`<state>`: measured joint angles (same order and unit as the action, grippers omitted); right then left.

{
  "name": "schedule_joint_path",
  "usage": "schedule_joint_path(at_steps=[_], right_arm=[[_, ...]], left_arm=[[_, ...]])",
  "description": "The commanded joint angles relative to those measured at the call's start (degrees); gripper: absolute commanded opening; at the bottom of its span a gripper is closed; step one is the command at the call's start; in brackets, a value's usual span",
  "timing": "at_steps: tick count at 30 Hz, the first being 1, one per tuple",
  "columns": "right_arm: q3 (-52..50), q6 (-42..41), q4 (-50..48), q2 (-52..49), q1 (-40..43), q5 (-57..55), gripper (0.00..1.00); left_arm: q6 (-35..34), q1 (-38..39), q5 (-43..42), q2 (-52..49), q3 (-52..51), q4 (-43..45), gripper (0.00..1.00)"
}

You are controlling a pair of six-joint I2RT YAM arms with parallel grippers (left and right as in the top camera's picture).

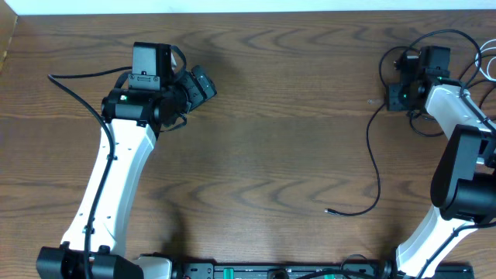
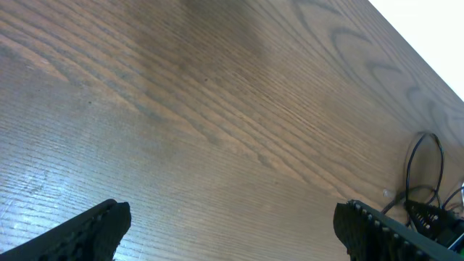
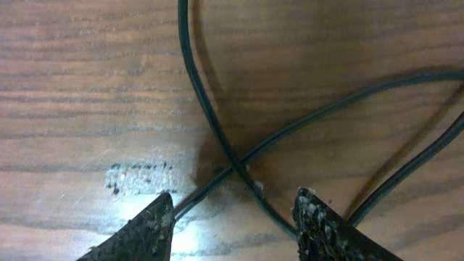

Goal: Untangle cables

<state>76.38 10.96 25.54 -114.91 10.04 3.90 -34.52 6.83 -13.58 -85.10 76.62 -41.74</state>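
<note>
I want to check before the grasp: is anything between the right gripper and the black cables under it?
Nothing visible is in the way. The right gripper has its open jaws on either side of the crossing black cables, with only the table beneath them.

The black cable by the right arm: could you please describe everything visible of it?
The black cable is thin, dark and rubbery-looking. It lies slack on the wooden table, trailing from loops near the right gripper to a small plug tip. Close up, two strands cross between the open fingers, ungripped.
</note>
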Motion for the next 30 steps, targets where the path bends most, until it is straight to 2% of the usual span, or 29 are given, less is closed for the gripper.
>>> schedule_joint_path(at_steps=[1,12,18,21,23,25,26,30], right_arm=[[-0.48,1.97,-1.2,-2.27,-0.02,-0.96,0.47],[-0.48,-3.13,-4.57,-6.14,0.02,-0.72,0.36],[-0.48,-6.86,-3.41,-7.87,0.04,-1.22,0.23],[-0.48,-12.28,-2.49,-8.02,0.04,-6.16,0.15],[-0.48,-17.88,-1.46,-8.02,0.04,-10.86,0.17],[-0.48,-23.43,0.09,-8.02,0.04,-12.39,0.31],[-0.48,-26.08,0.98,-8.02,0.04,-12.07,0.33],[-0.5,-31.36,2.54,-8.04,-0.26,-8.61,0.33]], left_arm=[[-0.07,-0.17,0.42,-0.52,0.24,-0.02,0.95],[-0.04,-0.17,0.42,-0.52,0.24,-0.04,0.95],[-0.07,-0.17,0.42,-0.52,0.24,-0.02,0.95],[-0.07,-0.17,0.42,-0.52,0.24,-0.02,0.95],[-0.07,-0.17,0.42,-0.52,0.24,-0.04,0.95],[-0.07,-0.17,0.42,-0.52,0.24,-0.04,0.95],[-0.07,-0.17,0.42,-0.52,0.24,-0.04,0.95],[-0.07,-0.17,0.42,-0.52,0.24,-0.02,0.95]])
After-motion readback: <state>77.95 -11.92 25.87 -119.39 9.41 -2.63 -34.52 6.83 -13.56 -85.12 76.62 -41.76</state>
